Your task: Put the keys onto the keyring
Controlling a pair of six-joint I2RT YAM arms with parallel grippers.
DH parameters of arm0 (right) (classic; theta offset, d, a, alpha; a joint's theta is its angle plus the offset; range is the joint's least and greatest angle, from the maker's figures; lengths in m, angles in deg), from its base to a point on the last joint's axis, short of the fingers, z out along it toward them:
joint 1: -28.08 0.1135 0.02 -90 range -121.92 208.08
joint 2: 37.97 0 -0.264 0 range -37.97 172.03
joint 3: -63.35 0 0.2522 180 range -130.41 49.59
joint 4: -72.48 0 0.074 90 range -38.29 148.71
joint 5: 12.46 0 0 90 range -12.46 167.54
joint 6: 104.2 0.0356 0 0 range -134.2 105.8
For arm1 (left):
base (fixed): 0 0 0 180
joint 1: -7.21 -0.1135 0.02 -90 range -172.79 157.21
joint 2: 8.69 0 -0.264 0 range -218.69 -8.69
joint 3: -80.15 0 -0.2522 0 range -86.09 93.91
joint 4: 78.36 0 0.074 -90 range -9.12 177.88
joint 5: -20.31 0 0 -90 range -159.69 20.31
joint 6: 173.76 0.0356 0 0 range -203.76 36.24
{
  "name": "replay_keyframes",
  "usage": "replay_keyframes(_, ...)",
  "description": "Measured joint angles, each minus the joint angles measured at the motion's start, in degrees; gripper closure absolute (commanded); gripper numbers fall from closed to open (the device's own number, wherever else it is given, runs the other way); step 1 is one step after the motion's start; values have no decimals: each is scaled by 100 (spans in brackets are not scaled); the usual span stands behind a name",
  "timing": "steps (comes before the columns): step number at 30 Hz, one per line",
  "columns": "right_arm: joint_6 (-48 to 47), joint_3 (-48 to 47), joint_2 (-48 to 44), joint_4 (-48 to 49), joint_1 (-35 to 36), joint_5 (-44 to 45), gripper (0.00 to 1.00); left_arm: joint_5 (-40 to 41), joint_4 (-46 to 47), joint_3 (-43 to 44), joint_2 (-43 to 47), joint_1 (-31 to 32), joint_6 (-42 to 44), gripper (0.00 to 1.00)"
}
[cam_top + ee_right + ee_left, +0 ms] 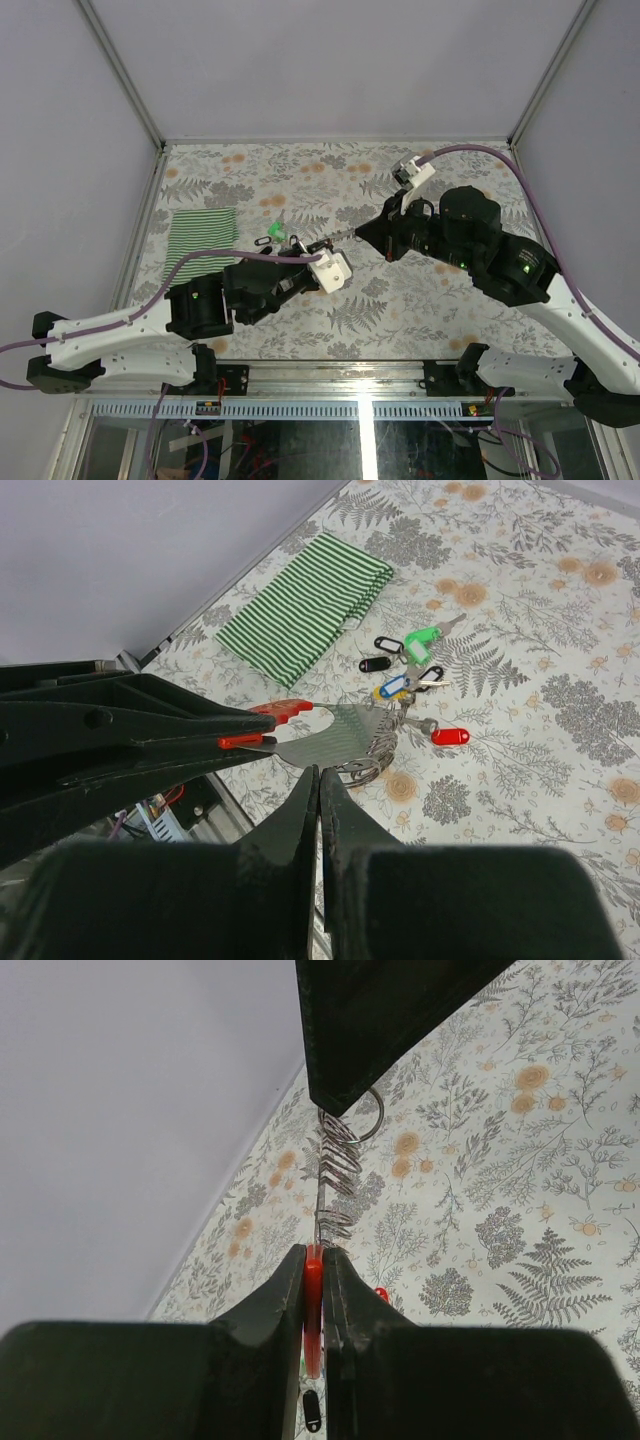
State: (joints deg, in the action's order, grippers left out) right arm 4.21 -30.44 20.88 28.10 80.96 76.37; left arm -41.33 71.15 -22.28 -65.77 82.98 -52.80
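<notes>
Keys (396, 687) look light and slippery, so grab the tags (421, 639); left hand (314, 1256) clamps the red tool (330, 735), right hand (318, 773) pinches the keyring (358, 772).

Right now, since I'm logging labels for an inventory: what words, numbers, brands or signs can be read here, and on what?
No text can be read.
The green tag, black tag, blue tag and red tag are too small to show any writing.
The striped cloth and floral table cover carry only patterns.
</notes>
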Motion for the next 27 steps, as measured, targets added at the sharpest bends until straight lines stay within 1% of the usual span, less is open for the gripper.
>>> replay_keyframes(16,4,-81,13,-157,-2,-70,100,20,-39,-9,0,11,20,100)
replay_keyframes(27,66,103,-269,214,0,177,100,-210,63,-11,0,31,140,100)
